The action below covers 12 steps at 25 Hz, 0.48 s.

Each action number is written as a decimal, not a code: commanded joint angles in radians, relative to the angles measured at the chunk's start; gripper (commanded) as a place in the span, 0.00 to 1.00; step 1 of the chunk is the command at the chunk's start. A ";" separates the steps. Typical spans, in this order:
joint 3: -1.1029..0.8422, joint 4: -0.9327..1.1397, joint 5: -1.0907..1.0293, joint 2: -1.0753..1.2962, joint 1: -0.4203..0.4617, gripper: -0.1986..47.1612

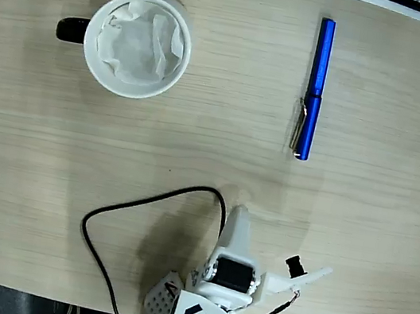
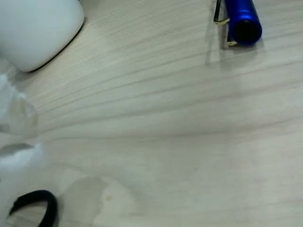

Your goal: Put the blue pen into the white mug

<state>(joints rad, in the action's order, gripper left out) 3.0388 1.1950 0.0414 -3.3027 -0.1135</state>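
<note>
lying flat blue pen point(image 1: 315, 88), well apart from white mug point(image 1: 137, 45), gripper point(image 1: 274, 256) near neither

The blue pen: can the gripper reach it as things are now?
Probably yes. The blue pen lies alone on bare table, apart from the white mug; nothing stands between it and the gripper.

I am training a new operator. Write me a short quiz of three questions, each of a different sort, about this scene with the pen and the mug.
1. True or false: the blue pen lies inside the white mug.
2. In the fixed view, the mug's black handle points: A) left, B) right, C) toward the arm.
3. Fill in: the mug is lined with crumpled white ____.

Key
1. False; it lies on the table, apart from the mug.
2. A.
3. Paper.
</note>
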 commanded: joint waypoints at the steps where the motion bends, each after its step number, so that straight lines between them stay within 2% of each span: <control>1: -0.058 0.049 0.017 -0.066 -0.003 0.01; 12: -0.058 0.049 0.021 -0.066 -0.009 0.01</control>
<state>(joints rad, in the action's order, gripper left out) 3.0388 1.1950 0.0414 -3.3027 -0.1135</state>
